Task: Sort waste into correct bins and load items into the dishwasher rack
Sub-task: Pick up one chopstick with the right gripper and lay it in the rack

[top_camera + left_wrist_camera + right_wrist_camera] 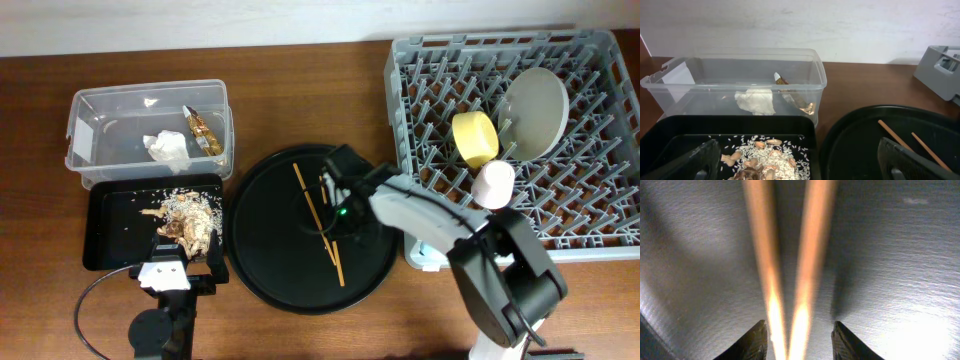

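Two wooden chopsticks (305,190) lie on the round black serving tray (260,240). My right gripper (335,200) is open low over them. In the right wrist view its fingers (802,340) straddle both chopsticks (760,255) without closing on them. My left gripper (180,262) is open and empty at the near edge of the black tray (105,230), which holds food scraps and rice (185,225). The clear tub (150,95) holds the napkin (167,147) and wrapper (204,130). The rack (600,220) holds the grey plate (535,110), yellow bowl (475,138) and pink cup (493,184).
A bit of light blue (425,258) shows under my right arm at the rack's near left corner; I cannot tell what it is. In the left wrist view the tub (740,55), scraps (765,155), serving tray (865,145) and rack corner (940,70) show.
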